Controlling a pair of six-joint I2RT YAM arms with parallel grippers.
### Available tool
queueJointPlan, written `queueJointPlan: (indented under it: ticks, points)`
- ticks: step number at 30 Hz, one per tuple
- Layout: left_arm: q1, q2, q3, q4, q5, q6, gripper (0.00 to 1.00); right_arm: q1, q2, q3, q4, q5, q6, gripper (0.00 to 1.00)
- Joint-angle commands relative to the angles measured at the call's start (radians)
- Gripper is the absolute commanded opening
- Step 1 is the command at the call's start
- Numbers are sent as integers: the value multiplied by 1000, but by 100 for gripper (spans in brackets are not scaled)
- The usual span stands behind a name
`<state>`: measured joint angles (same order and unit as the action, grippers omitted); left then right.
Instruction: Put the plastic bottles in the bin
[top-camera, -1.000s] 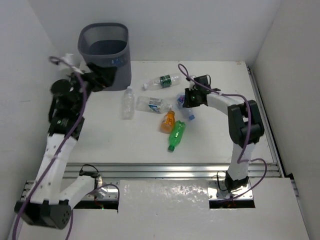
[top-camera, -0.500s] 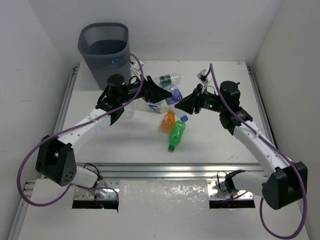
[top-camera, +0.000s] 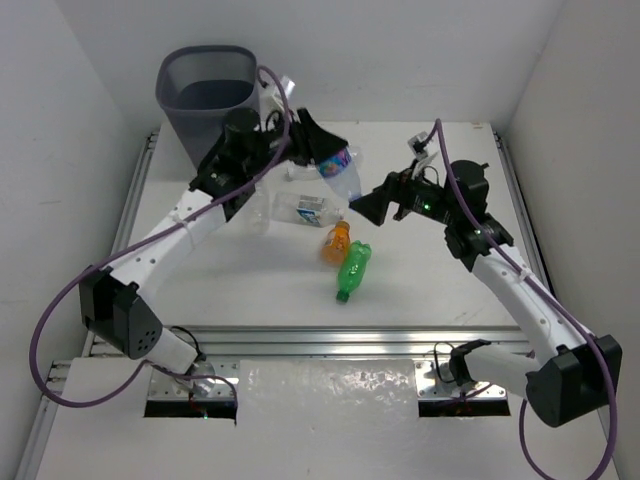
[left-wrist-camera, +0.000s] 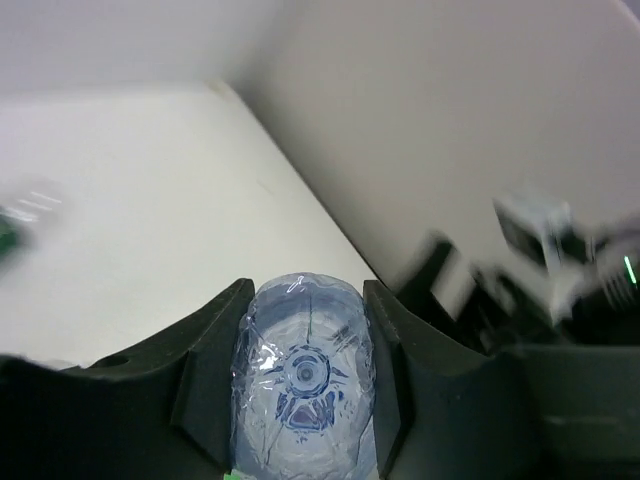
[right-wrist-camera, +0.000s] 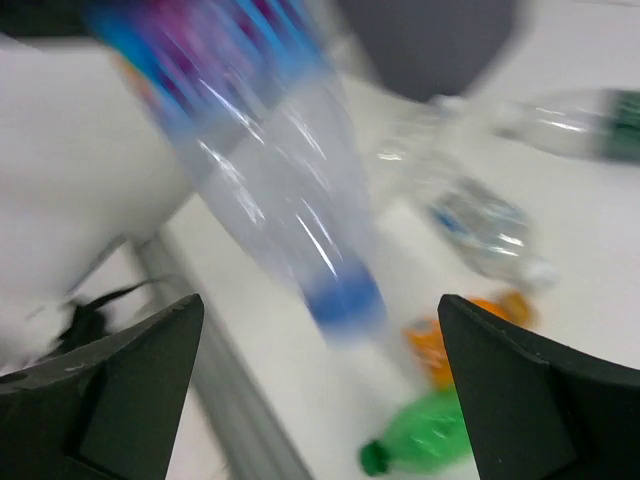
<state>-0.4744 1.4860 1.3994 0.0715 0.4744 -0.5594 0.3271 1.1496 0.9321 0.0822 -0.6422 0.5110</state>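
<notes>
Left fingers (left-wrist-camera: 205, 350) clamp a blue-labelled bottle (top-camera: 340, 170) in the air, right of the far-left bin (top-camera: 180, 115); right fingers (right-wrist-camera: 120, 400) spread wide, empty. Green bottle (top-camera: 352, 268), orange bottle (top-camera: 337, 241) and clear bottle (top-camera: 308, 208) remain on the desk (top-camera: 250, 290)

High rear overhead, two close wrist views (shared: blue-labelled bottle (top-camera: 340, 172))

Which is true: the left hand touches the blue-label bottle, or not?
Touching. The left wrist view shows the left hand clamped on the bottle, both fingers against its sides.
</notes>
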Motion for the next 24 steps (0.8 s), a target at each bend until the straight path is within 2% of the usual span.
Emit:
queueJointPlan:
  ticks: [1, 4, 5, 7, 8, 9, 10, 11, 12, 14, 15, 17, 20, 23, 24]
  points:
    - [80, -13, 208, -249, -530, 99, 0, -37, -47, -32, -204, 394, -52, 99]
    - [204, 20, 312, -249, -614, 52, 0, -43, -63, -96, -216, 412, -89, 99]
    - [276, 39, 375, -243, -649, 46, 0, -45, -68, -116, -222, 412, -95, 99]
    - [359, 135, 468, -248, -697, 68, 0, -45, -67, -124, -234, 412, -101, 99]
    - [384, 175, 562, -234, -724, 97, 0, -45, -62, -134, -231, 394, -101, 99]
    - [410, 272, 613, -228, -726, 101, 3, -45, -57, -139, -231, 383, -106, 99]
    - [460, 336, 669, -231, -714, 102, 15, -45, -53, -141, -234, 375, -103, 99]
    - [474, 399, 825, -264, -664, 104, 24, -45, -44, -145, -234, 363, -95, 99]
    - [505, 536, 911, -283, -637, 108, 38, -45, -39, -148, -231, 349, -88, 99]
    - [533, 655, 1117, -308, -611, 127, 89, -45, -28, -163, -207, 314, -59, 99]
    - [539, 718, 1148, -299, -608, 131, 100, -45, -24, -168, -185, 259, -43, 99]
    - [542, 700, 1101, -207, -599, 151, 100, -40, -2, -167, -180, 213, -20, 99]
    - [539, 608, 994, -131, -632, 156, 100, -17, 15, -176, -165, 240, 12, 99]
    - [533, 509, 983, -196, -718, 168, 100, 90, 71, -144, -192, 404, 41, 99]
    - [521, 473, 955, -246, -743, 179, 100, 125, 131, -116, -261, 527, 66, 99]
